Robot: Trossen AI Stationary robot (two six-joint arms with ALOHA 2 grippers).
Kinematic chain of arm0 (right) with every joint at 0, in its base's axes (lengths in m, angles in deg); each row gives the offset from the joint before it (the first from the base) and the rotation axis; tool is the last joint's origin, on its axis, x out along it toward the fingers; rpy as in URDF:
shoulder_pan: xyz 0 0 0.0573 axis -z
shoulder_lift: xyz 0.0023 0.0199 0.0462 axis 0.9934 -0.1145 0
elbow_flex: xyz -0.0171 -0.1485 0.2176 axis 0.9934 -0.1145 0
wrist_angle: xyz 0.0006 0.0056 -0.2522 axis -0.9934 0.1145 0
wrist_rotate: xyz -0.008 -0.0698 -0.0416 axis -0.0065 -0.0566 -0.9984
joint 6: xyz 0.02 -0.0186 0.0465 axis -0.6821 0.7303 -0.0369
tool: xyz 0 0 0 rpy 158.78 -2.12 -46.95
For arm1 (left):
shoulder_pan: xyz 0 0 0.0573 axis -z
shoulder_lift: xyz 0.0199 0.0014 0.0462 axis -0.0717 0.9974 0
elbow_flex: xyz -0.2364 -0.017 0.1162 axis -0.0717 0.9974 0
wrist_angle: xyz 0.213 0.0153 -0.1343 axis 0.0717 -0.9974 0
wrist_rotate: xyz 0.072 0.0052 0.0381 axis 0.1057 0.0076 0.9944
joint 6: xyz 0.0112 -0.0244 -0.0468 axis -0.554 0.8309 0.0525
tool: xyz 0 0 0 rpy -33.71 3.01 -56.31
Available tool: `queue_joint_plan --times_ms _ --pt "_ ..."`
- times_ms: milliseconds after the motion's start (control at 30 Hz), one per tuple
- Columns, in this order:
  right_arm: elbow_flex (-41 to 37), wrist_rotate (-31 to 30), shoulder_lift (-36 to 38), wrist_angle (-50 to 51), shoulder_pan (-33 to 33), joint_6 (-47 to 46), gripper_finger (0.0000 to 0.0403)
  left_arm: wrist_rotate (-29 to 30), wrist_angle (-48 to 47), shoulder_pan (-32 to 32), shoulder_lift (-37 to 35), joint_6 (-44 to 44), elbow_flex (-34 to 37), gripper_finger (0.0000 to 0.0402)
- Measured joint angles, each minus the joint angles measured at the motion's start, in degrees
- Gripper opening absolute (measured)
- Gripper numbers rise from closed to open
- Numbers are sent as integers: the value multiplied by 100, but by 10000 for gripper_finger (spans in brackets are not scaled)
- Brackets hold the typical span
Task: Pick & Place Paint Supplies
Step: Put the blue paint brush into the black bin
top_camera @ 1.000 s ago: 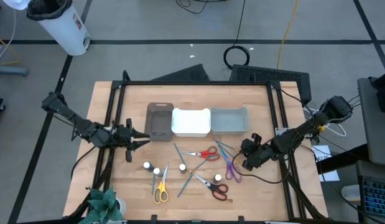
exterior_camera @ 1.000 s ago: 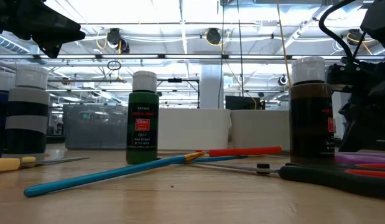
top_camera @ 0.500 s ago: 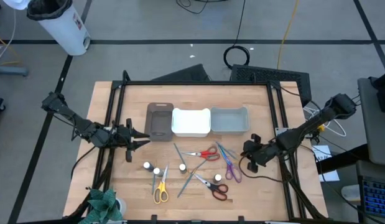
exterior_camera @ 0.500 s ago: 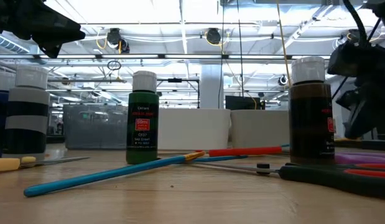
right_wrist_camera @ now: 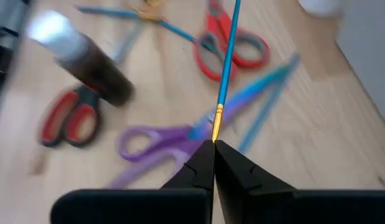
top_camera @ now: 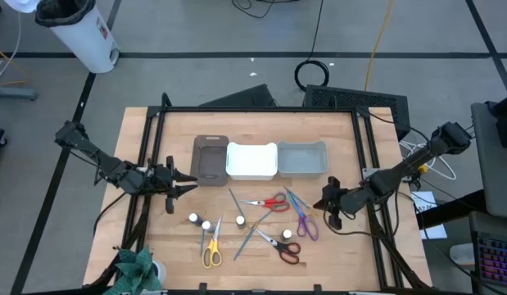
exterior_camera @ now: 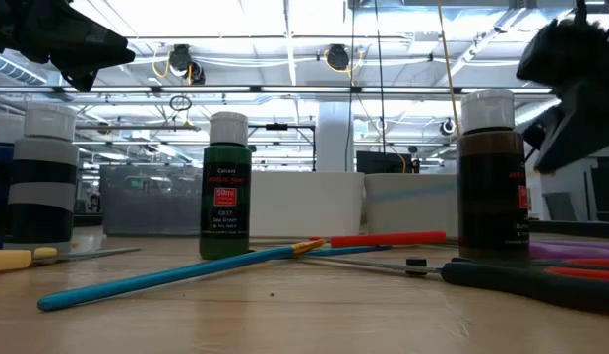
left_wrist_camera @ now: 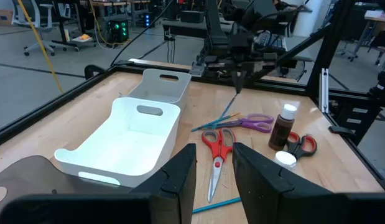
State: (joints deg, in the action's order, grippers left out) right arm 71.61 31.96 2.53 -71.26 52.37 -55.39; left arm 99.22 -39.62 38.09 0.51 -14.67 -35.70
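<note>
My right gripper (top_camera: 329,202) hovers over the table's right part, beside the purple scissors (top_camera: 304,223), shut on a thin teal brush (right_wrist_camera: 226,62). My left gripper (left_wrist_camera: 211,180) is open and waits left of the brown bin (top_camera: 210,159). Several white-capped bottles (top_camera: 206,224) stand on the wood. Red scissors (top_camera: 269,202), yellow scissors (top_camera: 210,254) and black-and-red scissors (top_camera: 284,246) lie flat among loose teal brushes (top_camera: 246,238). The low view shows a green bottle (exterior_camera: 227,187) and a brown bottle (exterior_camera: 491,177) upright. My right gripper pinches the teal brush between its two fingers (right_wrist_camera: 198,165), right at the gold ferrule end (right_wrist_camera: 215,127). The fingers lie along the brush. Its long teal handle sticks straight out past the fingertips toward the table, over the scissors.
Three bins sit in a row at the table's far middle: brown, white (top_camera: 251,161) and grey (top_camera: 301,157). A black frame (top_camera: 261,109) runs around the table. Bare wood lies at the far left and far right corners.
My right gripper has risen from the table, shut throughout, and in the low view its arm climbs from beside the brown bottle to above it. The left arm has kept still.
</note>
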Motion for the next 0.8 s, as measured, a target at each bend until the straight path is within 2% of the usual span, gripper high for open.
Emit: queue_joint_plan --times_ms 500,800 --pt "4 -14 106 -2014 -188 1716 0 0 -2 0 0 0 2 113" --pt "4 -10 103 -2552 73 2414 0 0 -2 1 0 0 0 113"
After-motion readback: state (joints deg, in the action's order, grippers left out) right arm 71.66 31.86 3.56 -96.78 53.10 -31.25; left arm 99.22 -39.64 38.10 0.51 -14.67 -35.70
